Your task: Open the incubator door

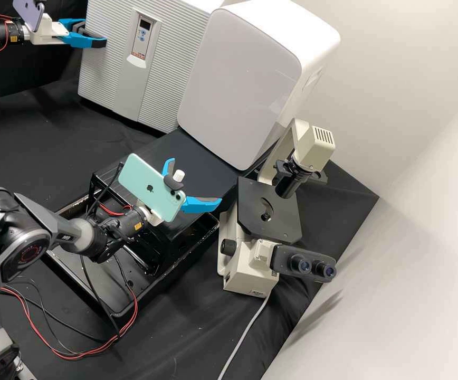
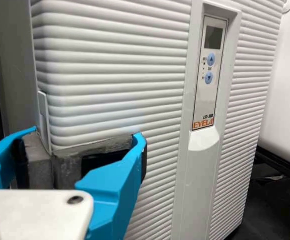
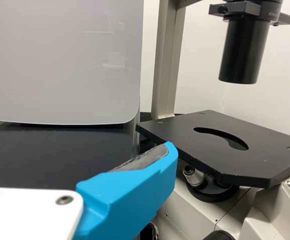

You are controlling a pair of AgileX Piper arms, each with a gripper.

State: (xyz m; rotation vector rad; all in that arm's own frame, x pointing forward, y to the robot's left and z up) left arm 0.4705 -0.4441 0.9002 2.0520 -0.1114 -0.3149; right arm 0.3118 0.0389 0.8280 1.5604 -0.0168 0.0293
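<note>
Incubator door (image 1: pixel 105 68) stands upright at the back of the desk (image 1: pixel 34 121), long axis approx. vertical, ribbed face twd the arms. Its side edge is pinched btwn the L gripper's (image 1: pixel 95 33) pads. R gripper (image 1: pixel 196 181), fingers spread, is well apart, near the microscope (image 1: pixel 247 258).

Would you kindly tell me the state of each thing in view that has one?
Incubator door: looks closed
Display: dark
Left gripper: appears shut on the door's edge
Right gripper: open
Microscope: upright
Pale green phone: mounted on right arm
Purple phone: mounted on left arm
</note>
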